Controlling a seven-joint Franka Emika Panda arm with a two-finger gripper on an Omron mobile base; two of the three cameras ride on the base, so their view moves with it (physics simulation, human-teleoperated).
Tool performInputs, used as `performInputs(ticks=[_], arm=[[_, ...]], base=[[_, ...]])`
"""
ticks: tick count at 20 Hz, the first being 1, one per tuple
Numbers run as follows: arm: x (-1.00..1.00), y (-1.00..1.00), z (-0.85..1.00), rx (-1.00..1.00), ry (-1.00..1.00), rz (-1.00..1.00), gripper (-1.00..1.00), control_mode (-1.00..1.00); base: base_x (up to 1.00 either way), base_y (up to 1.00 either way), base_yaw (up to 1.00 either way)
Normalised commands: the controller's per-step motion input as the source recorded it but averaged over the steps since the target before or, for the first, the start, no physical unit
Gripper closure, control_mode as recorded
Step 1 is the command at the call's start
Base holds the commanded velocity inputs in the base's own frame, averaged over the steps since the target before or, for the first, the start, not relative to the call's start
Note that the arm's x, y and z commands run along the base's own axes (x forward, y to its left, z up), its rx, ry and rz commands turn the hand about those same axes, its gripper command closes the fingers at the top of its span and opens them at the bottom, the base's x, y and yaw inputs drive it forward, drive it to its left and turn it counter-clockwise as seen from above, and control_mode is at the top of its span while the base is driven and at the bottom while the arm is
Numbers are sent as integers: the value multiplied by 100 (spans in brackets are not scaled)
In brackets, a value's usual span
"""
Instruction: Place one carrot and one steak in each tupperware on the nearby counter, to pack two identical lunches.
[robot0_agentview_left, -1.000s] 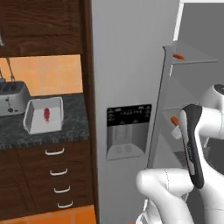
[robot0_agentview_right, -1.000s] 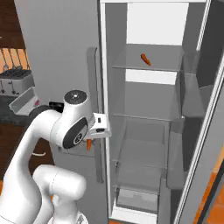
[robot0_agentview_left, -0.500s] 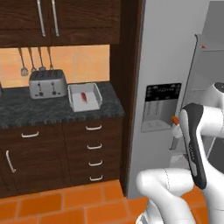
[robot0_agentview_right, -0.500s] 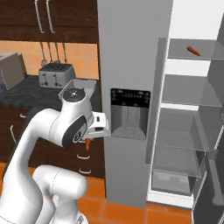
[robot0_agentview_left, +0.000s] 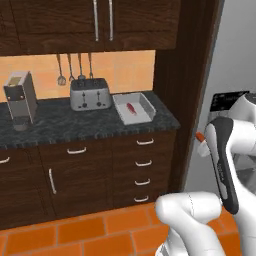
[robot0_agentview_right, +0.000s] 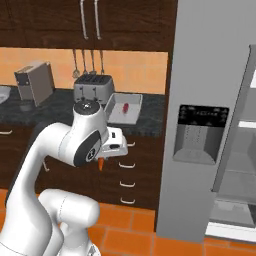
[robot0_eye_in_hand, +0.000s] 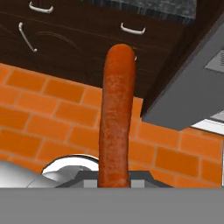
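Your gripper is clamped on a carrot, whose long axis runs straight out along the line of the fingers; from the hand camera it stands up the middle of the picture with its rounded end pointing away, toward the orange tiled floor and the dark drawers. In the right base view only the carrot's orange tip pokes down below the hand, which hangs in front of the drawer fronts, lower than the worktop. What the coming move turns on is that the tupperware lies above and beyond the hand, on the counter, so you will likely have to lift the carrot over the counter edge before carrying it forward. That tray sits just beside the toaster, toward the counter's end by the tall dark panel, and it already has a steak lying near its middle. I cannot make out a second tray here. Further along the counter stands a coffee machine, with utensils hanging on the orange wall behind, and the grey fridge is on the arm's right.
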Motion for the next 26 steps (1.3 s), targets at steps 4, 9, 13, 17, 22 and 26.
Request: performInputs(ticks=[4,9,13,17,22,26], arm=[[0,0,0,0,0,0,100,100],[0,0,0,0,0,0,100,100],[0,0,0,0,0,0,100,100],[0,0,0,0,0,0,100,100],[0,0,0,0,0,0,100,100],[0,0,0,0,0,0,100,100]], base=[[0,100,-6],[0,100,-6],[18,100,-3],[37,100,-2],[42,100,2],[61,100,0]])
